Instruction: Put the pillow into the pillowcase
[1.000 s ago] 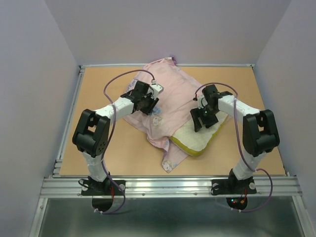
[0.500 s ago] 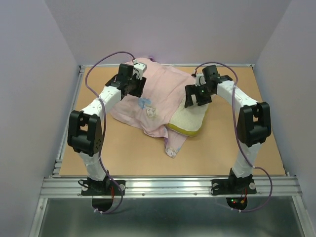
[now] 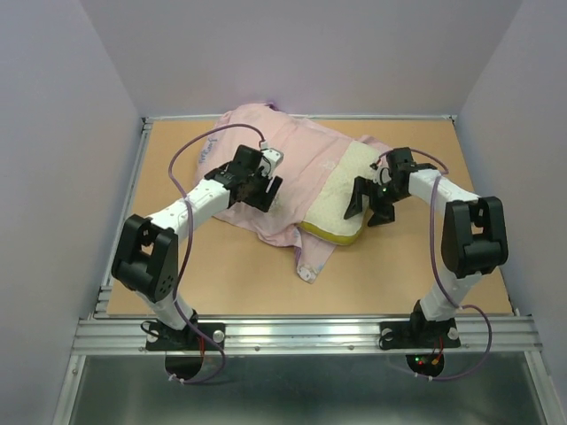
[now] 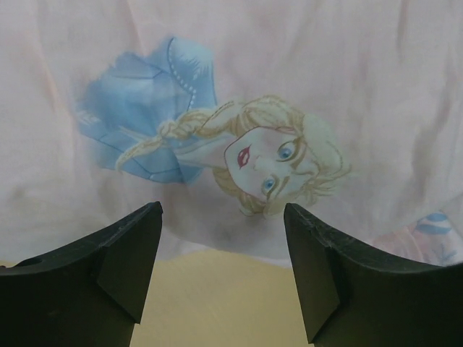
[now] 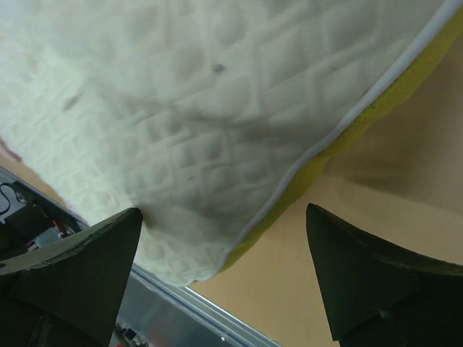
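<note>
The thin pink fabric pillowcase lies on the wooden counter, in the middle toward the far side. The thick cream-white rectangular pillow pokes out from under its right part.

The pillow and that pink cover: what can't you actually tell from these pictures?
- How much of the pillow sits inside the pillowcase: top view, pink fabric covers its left part.
- Where the pillowcase's opening is: top view, folds hide it.
- The pillow's full outline: right wrist view, cut off by the frame edges.
- The pillowcase's edges: left wrist view, cut off by the frame.
</note>
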### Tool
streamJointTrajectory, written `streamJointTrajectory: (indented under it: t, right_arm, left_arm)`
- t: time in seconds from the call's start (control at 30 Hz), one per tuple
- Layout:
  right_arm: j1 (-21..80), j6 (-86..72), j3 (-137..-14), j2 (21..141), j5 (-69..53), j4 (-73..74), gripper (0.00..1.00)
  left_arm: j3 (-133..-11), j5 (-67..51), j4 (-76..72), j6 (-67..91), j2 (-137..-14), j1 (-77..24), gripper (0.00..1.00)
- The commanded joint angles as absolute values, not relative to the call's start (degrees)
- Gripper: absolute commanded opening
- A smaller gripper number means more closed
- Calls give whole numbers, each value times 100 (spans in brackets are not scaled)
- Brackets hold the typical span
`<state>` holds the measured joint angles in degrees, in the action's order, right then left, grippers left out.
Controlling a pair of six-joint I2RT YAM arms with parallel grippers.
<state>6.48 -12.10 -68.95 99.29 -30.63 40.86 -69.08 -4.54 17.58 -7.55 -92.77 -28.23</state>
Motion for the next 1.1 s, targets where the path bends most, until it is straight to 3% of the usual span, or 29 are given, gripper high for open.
streamJointTrajectory:
  t: [0.0,0.07,0.17,0.2,0.27,0.3,0.37,0.4,0.43,0.6,0.9,1.07]
  right_arm:
    - [668,-1546,-6636,10220,-3252,3604,100]
    - [668,-1564,-6592,10335,-3313,3534,98]
    - [668,-1678,-6522,10371,-3454,3323,85]
    - [668,-1705,-6504,10371,-3489,3279,74]
    - [659,-1749,-6460,10345,-3673,3164,62]
    - [668,-1827,-6443,10345,-3778,3121,50]
    - [668,-1959,-6355,10336,-4147,2954,34]
    - [668,-2169,-6311,10310,-4392,2857,14]
    - [677,-2293,-6224,10292,-4499,2648,2]
    - [677,-3302,-5959,9994,-4702,1804,1]
    - [694,-3647,-5599,9730,-4570,1574,1]
    - [905,-3832,-5607,9685,-4535,1433,1]
  left_arm:
    - [-6899,245,1914,-703,-9350,-2769,77]
    - [-7040,290,2091,-729,-9614,-2751,74]
    - [-7005,-26,1935,-782,-9694,-2733,58]
    - [-6987,-279,1881,-800,-9694,-2733,53]
    - [-7031,-895,1802,-835,-9712,-2759,39]
    - [-7083,-1088,1776,-896,-9721,-2821,25]
    - [-7346,-1658,1793,-1028,-9756,-3128,14]
    - [-7469,-1905,1897,-1107,-9799,-3259,6]
    - [-7827,-2481,1994,-1229,-9843,-3574,2]
    - [-9120,-3893,2759,-1625,-10362,-4323,0]
    - [-8790,-3700,2963,-1994,-10663,-3683,0]
    - [-9251,-4057,3119,-2442,-10300,-4060,0]
